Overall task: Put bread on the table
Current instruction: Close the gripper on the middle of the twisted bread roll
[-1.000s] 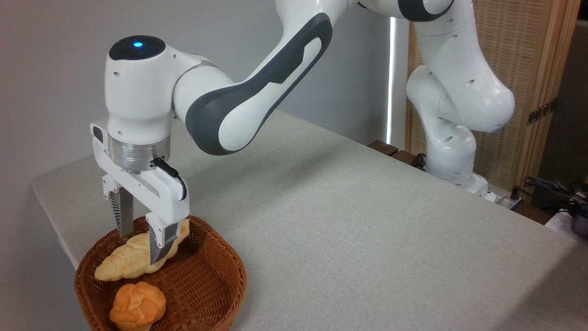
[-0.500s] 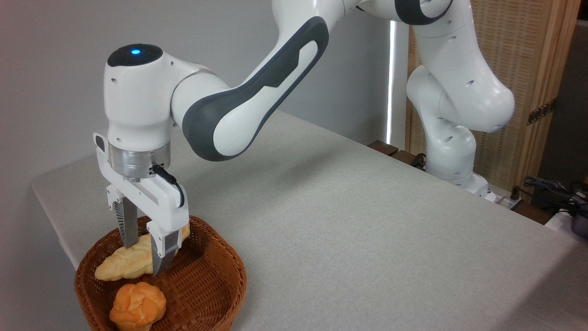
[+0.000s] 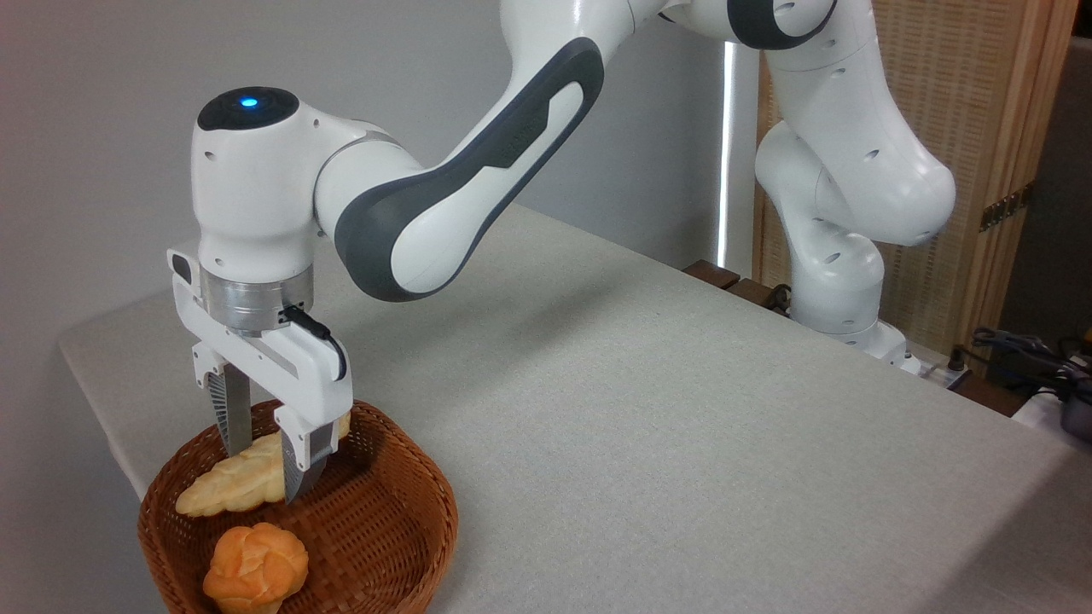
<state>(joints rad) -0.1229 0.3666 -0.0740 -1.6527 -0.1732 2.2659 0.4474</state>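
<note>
Grey tabletop [image 3: 648,409] is seen carrying a wicker basket [image 3: 375,529] at its near left corner, the basket's lower rim being cut off by the frame edge. Inside it, the gripper [image 3: 263,456] is open astride the bread [image 3: 230,482], whose middle is hidden behind the nearer finger. Below, an orange bun [image 3: 256,567] is partly cropped.

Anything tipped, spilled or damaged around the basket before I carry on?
Nothing stands out. The gripper straddles the braided loaf in the wicker basket; the orange bun lies beside it, intact.
</note>
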